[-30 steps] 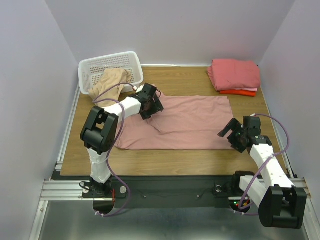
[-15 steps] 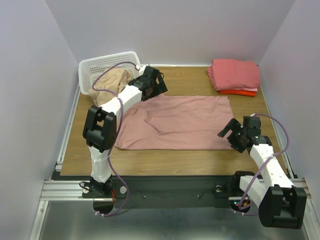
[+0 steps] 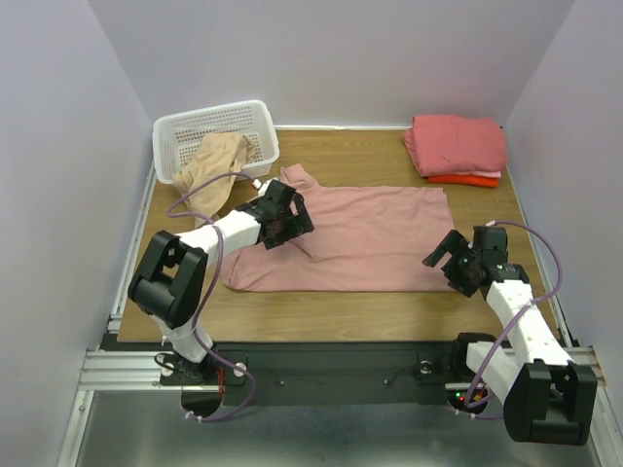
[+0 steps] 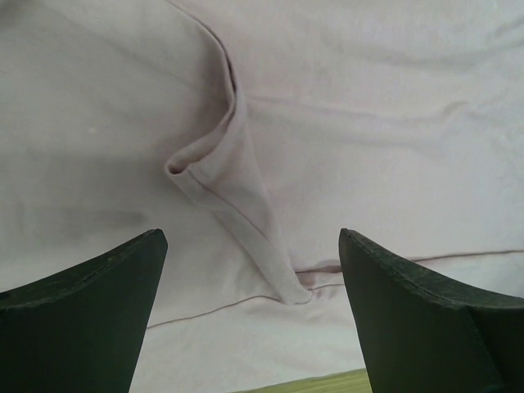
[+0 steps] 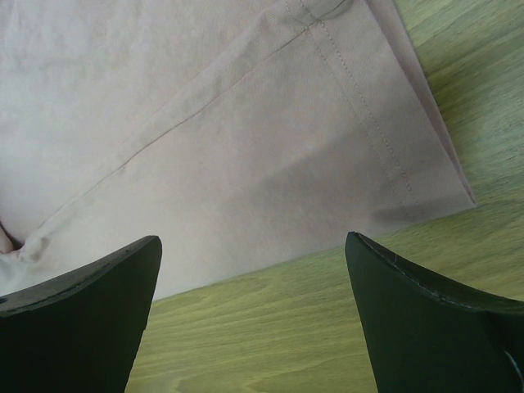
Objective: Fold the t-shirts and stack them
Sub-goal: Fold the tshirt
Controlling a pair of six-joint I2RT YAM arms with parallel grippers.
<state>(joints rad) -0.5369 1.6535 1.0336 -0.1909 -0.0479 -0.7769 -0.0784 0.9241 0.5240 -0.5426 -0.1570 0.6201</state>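
Top external: one pink t-shirt [image 3: 370, 238] spread, one basket [image 3: 265, 146].

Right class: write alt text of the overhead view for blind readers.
A dusty-pink cloth t-shirt lies spread on a wooden table, open left gripper over its left part, open right gripper at its right edge. A beige shirt spills from a white lattice basket; folded pink shirts sit far right.

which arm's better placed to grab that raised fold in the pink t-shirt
Left: the left gripper, open, hangs directly over the raised fold. The right gripper, also open, sits at the hem corner of the pink t-shirt.
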